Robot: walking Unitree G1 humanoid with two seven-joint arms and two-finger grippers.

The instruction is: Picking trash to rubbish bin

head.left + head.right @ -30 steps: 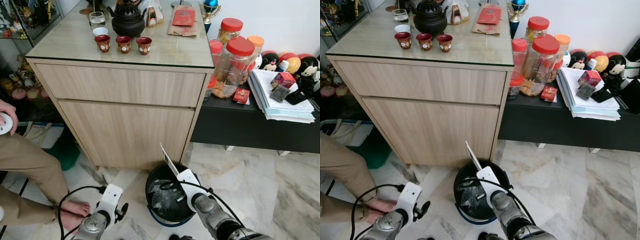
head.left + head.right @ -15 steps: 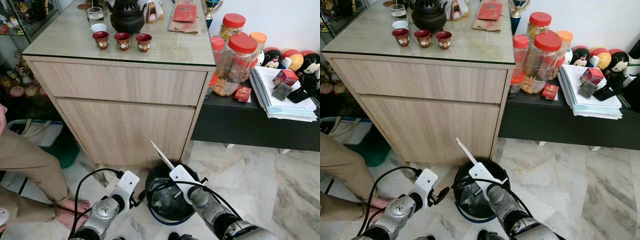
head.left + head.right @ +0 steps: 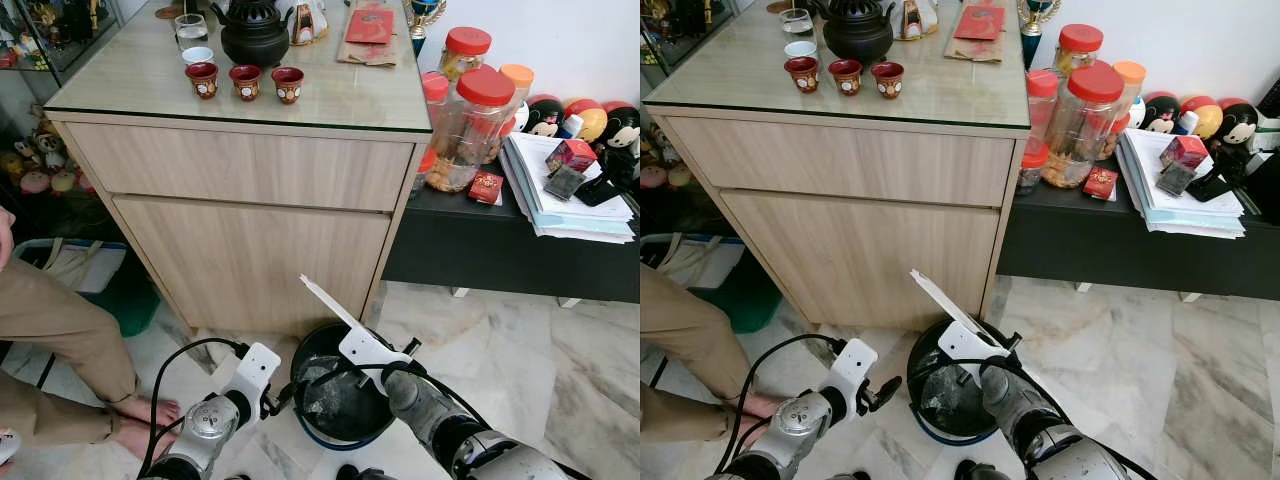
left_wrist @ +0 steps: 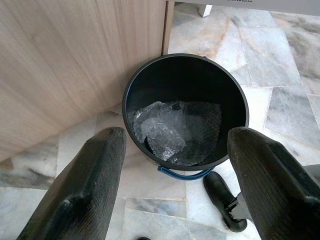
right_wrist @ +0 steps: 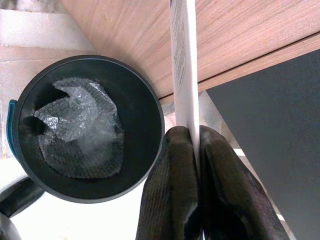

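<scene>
A black rubbish bin (image 3: 297, 385) with a blue handle stands on the marble floor against a wooden cabinet. Crumpled clear plastic (image 4: 162, 132) lies in its bottom. My right gripper (image 3: 352, 335) is shut on a flat white card (image 3: 325, 303) and holds it just above the bin's far rim. The card slants up toward the cabinet. In the right wrist view the card (image 5: 184, 65) is pinched between the two black fingers (image 5: 172, 175). My left gripper (image 4: 175, 135) is open and holds nothing, low beside the bin's left side, pointing at the bin.
The cabinet (image 3: 250, 250) rises right behind the bin, with a low black shelf (image 3: 500, 250) of jars and papers to its right. A seated person's leg and bare foot (image 3: 140, 420) are at the left. A black boot-like object (image 4: 222, 195) lies by the bin.
The left arm has swung up toward the bin with its gripper open. The right gripper has swung the card's tip to the left and slightly up. The camera has shifted a little.
</scene>
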